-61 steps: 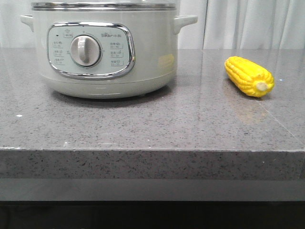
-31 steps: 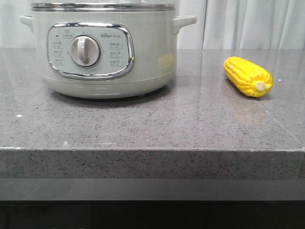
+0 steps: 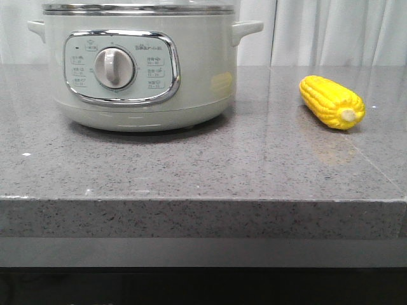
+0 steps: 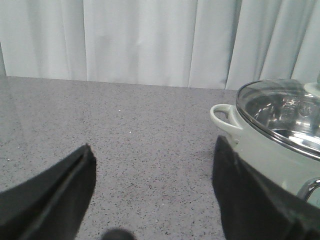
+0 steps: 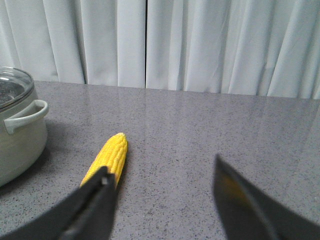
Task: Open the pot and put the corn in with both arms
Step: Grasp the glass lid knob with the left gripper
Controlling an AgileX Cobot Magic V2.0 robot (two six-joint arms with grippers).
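Kitchen-like setup: speckled grey stone countertop [image 3: 191,165], white curtains [image 5: 200,45] behind.

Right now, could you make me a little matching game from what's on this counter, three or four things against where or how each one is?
Things:
1. pot
2. corn
3. glass lid
4. left gripper

States:
a. lying on its side on the counter
b. open, holding nothing
c. closed over the steel rim
d. standing left of the cob

Pairs: 1-d, 2-a, 3-c, 4-b
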